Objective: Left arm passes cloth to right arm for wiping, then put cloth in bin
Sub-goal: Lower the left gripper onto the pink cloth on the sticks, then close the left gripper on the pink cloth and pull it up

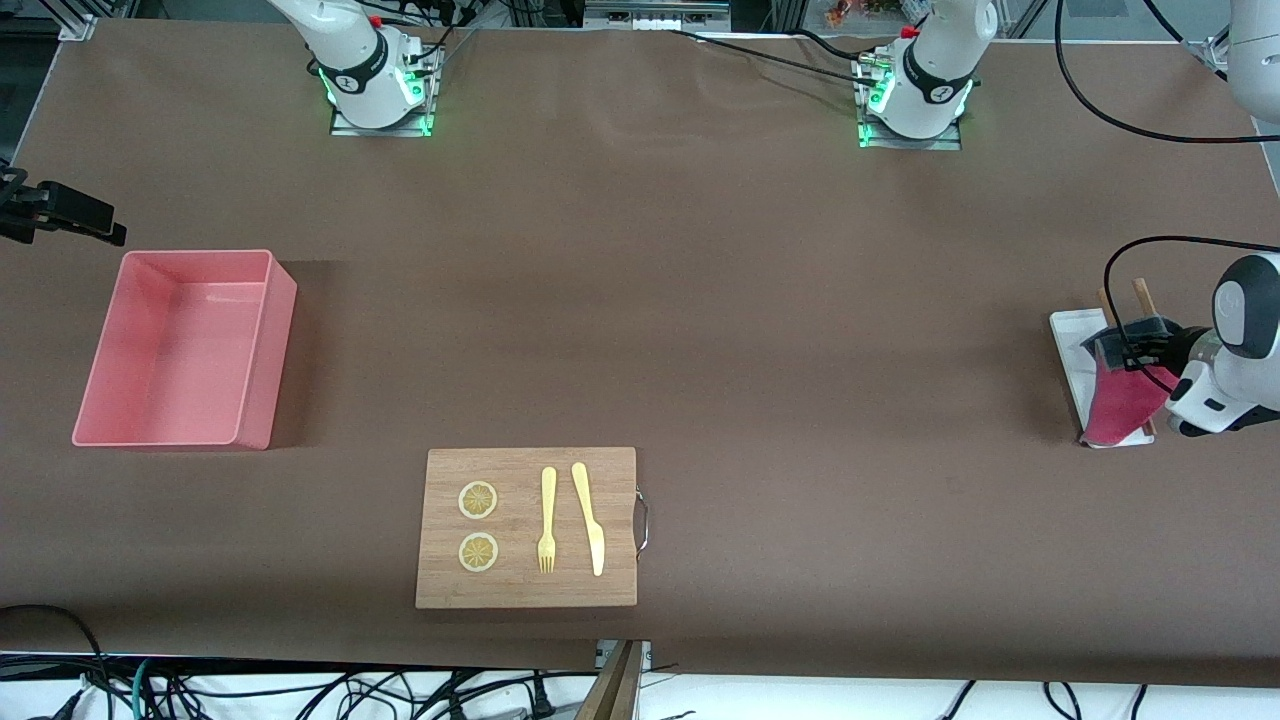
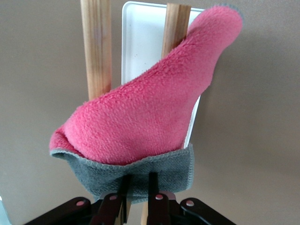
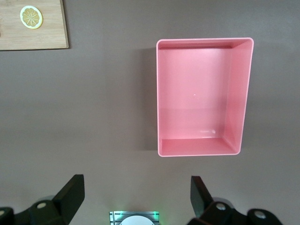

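Observation:
The magenta-pink cloth [image 1: 1120, 405] with its grey reverse hangs from my left gripper [image 1: 1130, 350], which is shut on the cloth's grey edge over the white tray [image 1: 1068, 335] at the left arm's end of the table. In the left wrist view the cloth [image 2: 150, 112] drapes down across the tray [image 2: 143, 42] below the left gripper [image 2: 137, 185]. The salmon-pink bin [image 1: 272, 350] stands empty at the right arm's end. My right gripper [image 3: 136, 179] is open and empty, high over bare table beside the bin [image 3: 239, 93]; it is at the left edge of the front view.
Two wooden sticks [image 1: 1140, 292] jut out from behind the cloth, also seen in the left wrist view [image 2: 96, 47]. A wooden cutting board [image 1: 525, 585] near the front camera carries two lemon slices [image 1: 478, 500], a fork [image 1: 547, 520] and a knife [image 1: 590, 520]. My black right gripper juts in beside the bin.

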